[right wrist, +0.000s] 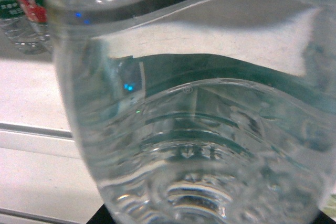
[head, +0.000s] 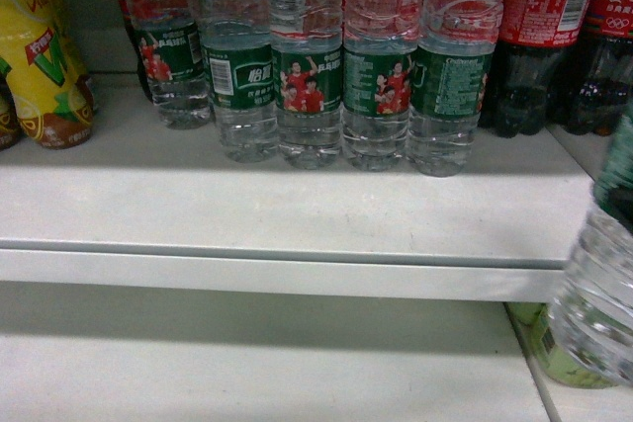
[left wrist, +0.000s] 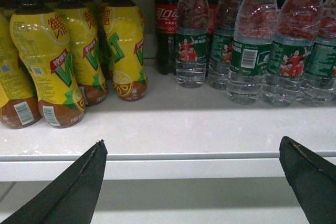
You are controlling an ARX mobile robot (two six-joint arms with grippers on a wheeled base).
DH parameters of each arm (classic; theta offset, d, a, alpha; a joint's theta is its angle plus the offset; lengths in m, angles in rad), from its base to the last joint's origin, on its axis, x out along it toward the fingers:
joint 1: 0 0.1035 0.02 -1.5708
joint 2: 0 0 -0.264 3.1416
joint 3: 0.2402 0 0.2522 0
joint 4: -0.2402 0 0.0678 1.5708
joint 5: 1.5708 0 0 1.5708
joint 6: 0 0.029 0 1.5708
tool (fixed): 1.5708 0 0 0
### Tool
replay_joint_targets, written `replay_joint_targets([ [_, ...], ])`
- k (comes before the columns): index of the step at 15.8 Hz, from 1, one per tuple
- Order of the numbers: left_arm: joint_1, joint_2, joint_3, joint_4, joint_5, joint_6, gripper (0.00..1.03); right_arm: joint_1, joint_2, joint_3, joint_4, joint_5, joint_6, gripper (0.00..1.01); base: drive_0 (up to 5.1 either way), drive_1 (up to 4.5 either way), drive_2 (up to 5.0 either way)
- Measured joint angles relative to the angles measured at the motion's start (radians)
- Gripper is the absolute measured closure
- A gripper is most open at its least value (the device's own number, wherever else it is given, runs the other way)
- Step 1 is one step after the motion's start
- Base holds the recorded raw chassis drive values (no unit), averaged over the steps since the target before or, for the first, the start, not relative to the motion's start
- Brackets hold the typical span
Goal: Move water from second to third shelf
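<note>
At the right edge of the head view, a water bottle (head: 598, 284) hangs in front of the shelf (head: 297, 214), already off the row of green-labelled bottles (head: 312, 71) and partly below the shelf lip. The right wrist view is filled by this same bottle (right wrist: 194, 129), pressed close to the lens, so the right tool itself is hidden and I cannot tell how firmly, or even whether, it clamps the bottle.

My worry is a slip: ribbed plastic full of water is heavy and flexes, and a loose or off-centre hold could let it tilt or drop. It also looks blurred and close to the shelf edge, so it could knock the lip or the yellowish-green thing (head: 559, 353) on the lower level.

In the left wrist view the left tool (left wrist: 191, 182) hovers before the shelf edge, fingers wide apart and holding nothing, with the yellow drink bottles (left wrist: 68, 51) off to the left.
</note>
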Motion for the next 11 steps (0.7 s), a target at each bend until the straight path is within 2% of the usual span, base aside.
replay_joint_targets([
  [2, 0.0, 0.0, 0.0, 0.0, 0.0, 0.0, 0.05, -0.056, -0.188, -0.075, -0.091, 0.01, -0.001, 0.61, 0.0, 0.0, 0.0],
  [5, 0.0, 0.0, 0.0, 0.0, 0.0, 0.0, 0.05, -0.128, -0.487, -0.109, -0.276, 0.022, 0.001, 0.61, 0.0, 0.0, 0.0],
  [8, 0.0, 0.0, 0.0, 0.0, 0.0, 0.0, 0.05, -0.158, -0.686, -0.11, -0.409, 0.015, 0.001, 0.61, 0.0, 0.0, 0.0],
  [11, 0.0, 0.0, 0.0, 0.0, 0.0, 0.0, 0.05, -0.163, -0.723, -0.109, -0.46, -0.002, 0.013, 0.61, 0.0, 0.0, 0.0],
])
